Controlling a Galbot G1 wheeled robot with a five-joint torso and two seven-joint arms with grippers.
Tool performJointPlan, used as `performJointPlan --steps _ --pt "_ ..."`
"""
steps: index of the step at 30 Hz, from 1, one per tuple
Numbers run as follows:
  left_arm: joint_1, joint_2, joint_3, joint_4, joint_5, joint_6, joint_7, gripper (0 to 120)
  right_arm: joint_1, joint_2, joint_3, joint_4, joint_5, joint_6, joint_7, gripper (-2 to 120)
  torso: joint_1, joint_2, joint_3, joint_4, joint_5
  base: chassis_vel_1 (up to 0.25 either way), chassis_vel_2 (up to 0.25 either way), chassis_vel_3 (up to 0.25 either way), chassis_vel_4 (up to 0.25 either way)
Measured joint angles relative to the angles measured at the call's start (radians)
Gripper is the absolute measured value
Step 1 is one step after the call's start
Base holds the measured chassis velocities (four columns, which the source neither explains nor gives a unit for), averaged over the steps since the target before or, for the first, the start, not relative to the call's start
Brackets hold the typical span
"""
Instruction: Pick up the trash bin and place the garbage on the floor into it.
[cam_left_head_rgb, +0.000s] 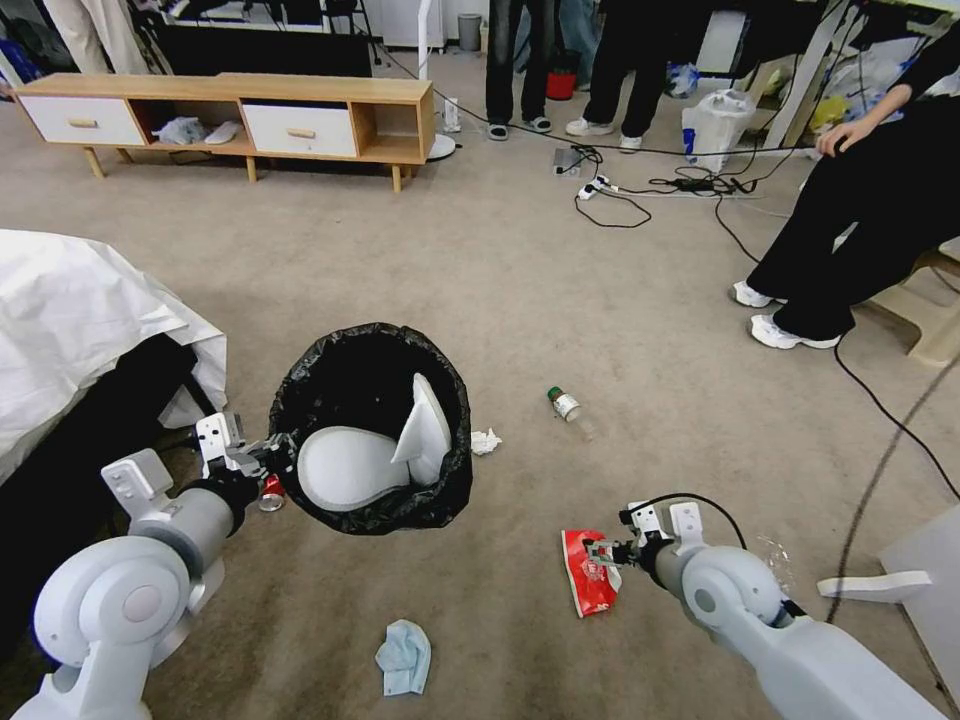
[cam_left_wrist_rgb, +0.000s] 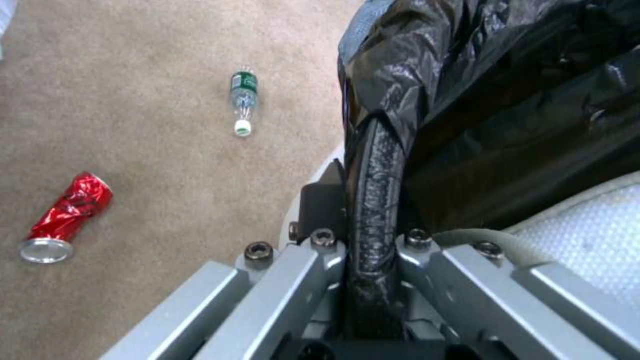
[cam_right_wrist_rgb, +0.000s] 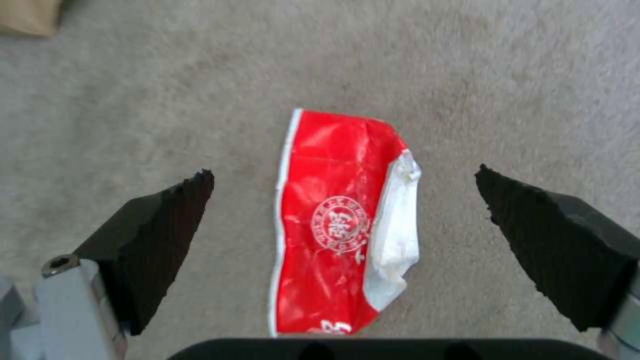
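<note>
From the head view, the left gripper (cam_left_head_rgb: 268, 462) holds the trash bin (cam_left_head_rgb: 372, 428) off the carpet (cam_left_head_rgb: 500, 300) by its rim, while the right gripper (cam_left_head_rgb: 600, 552) hovers over the red wrapper (cam_left_head_rgb: 588, 583). At the left wrist, the fingers (cam_left_wrist_rgb: 373, 200) are clamped on the bag-lined rim (the inner finger is mostly hidden). At the right wrist, the fingers (cam_right_wrist_rgb: 160, 235) stand wide apart, the wrapper flat between them; a straight descent pinching its raised white edge looks best. A tissue (cam_left_head_rgb: 485, 442), a bottle (cam_left_head_rgb: 570, 407) and a mask (cam_left_head_rgb: 404, 656) lie well outside them.
</note>
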Motion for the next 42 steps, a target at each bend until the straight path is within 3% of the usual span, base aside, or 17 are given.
performJointPlan --steps 22,42 --pt "0.009 -0.002 -0.008 -0.004 -0.001 0.000 0.002 2 0.054 0.052 -0.037 -0.220 -0.087 0.090 -0.058 100 0.000 0.000 0.000 0.0001 0.0000 0.000 0.000 0.000 0.000" --pt "0.007 -0.019 -0.003 -0.008 0.014 0.000 -0.002 2 0.096 0.077 -0.102 -0.295 -0.100 0.136 -0.074 100 0.000 0.000 0.000 0.0001 0.0000 0.000 0.000 0.000 0.000"
